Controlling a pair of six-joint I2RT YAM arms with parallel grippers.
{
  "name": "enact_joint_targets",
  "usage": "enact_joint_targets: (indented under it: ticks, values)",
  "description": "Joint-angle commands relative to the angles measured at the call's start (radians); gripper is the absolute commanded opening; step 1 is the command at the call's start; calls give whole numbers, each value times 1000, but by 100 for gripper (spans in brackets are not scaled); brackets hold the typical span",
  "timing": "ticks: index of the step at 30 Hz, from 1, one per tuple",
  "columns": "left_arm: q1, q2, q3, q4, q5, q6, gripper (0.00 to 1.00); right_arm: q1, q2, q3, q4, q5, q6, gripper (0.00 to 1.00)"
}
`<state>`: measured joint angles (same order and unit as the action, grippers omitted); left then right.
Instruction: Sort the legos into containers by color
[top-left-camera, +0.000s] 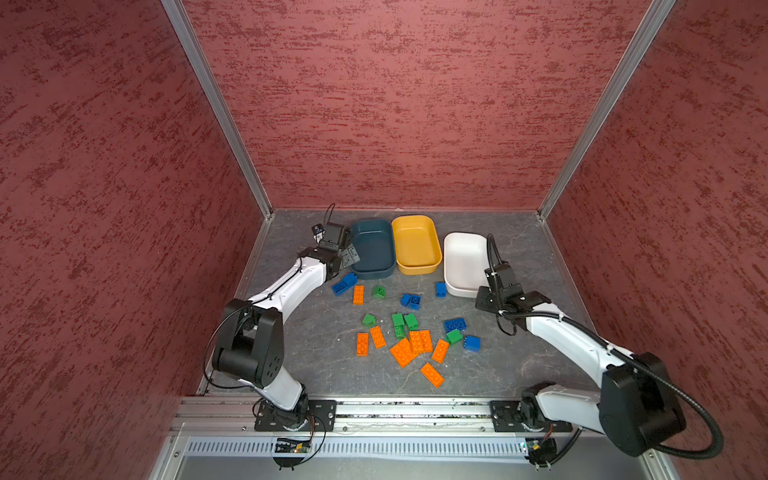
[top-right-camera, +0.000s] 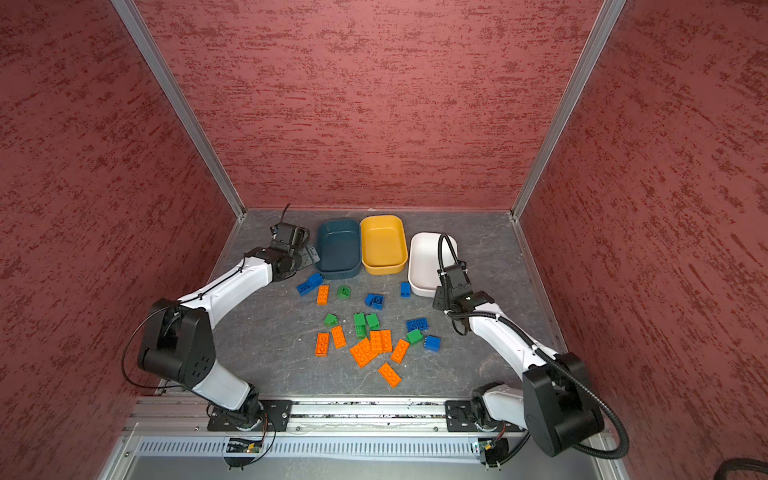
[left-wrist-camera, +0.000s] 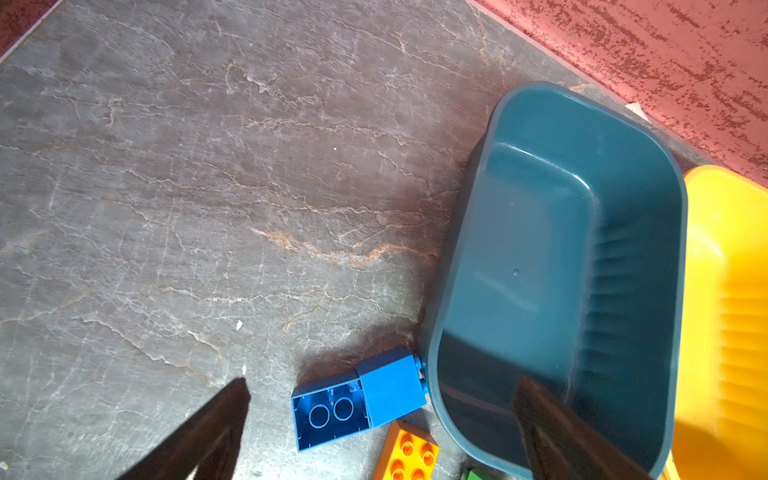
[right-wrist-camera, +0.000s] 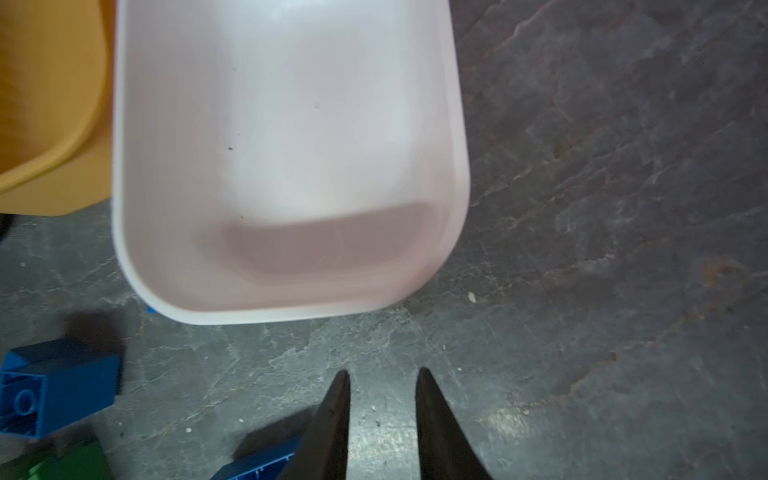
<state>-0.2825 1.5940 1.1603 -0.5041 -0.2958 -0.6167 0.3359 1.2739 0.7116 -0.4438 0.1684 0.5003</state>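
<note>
Grey marbled bench (top-left-camera: 316, 361), legos (top-left-camera: 409, 340) unsorted.
Empty left hand (left-wrist-camera: 384, 384) gapes near chunky blue plastic brick (left-wrist-camera: 392, 388) against dark teal tub (left-wrist-camera: 540, 249); right hand (right-wrist-camera: 382, 374) closing, empty. Pinch its flat sides.

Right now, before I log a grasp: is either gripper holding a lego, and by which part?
Nothing is held. The left gripper is open, gripping nothing; the right gripper is closing, with only bare table showing between its tips.

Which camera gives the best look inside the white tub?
The right wrist view: the white tub fills much of the picture, and its bare inside is plain to see. Both top views show it small, with a black cable crossing its edge. The left wrist view does not show it.
</note>
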Motion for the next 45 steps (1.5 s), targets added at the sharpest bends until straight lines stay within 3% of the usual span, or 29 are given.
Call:
enact_joint_targets:
  ticks: [1, 19, 22, 25, 29, 31, 39, 45]
  values:
    - [-6, -30, 10, 6, -11, -8, 99, -13, 54, 2, 64, 4, -27, 28]
    - [-6, -52, -14, -10, -40, -11, 99, -52, 406, 248, 243, 107, -156, 28]
    - [-6, -57, -19, -10, -43, -11, 99, -49, 405, 275, 234, 40, -164, 27]
    - [-7, -64, -23, -14, -51, -12, 99, -23, 349, 227, 255, -83, -174, 32]
    - [-6, -76, -33, -1, -56, -13, 99, 14, 292, 140, 308, -266, -181, 49]
    - [-7, -76, -31, 5, -54, -15, 99, 33, 300, 141, 313, -296, -186, 54]
    - [-11, -70, -30, -2, -57, -21, 99, 105, 429, 240, 268, -235, -226, 60]
    - [-19, -73, -43, -13, -57, -34, 99, 140, 495, 286, 239, -177, -224, 58]
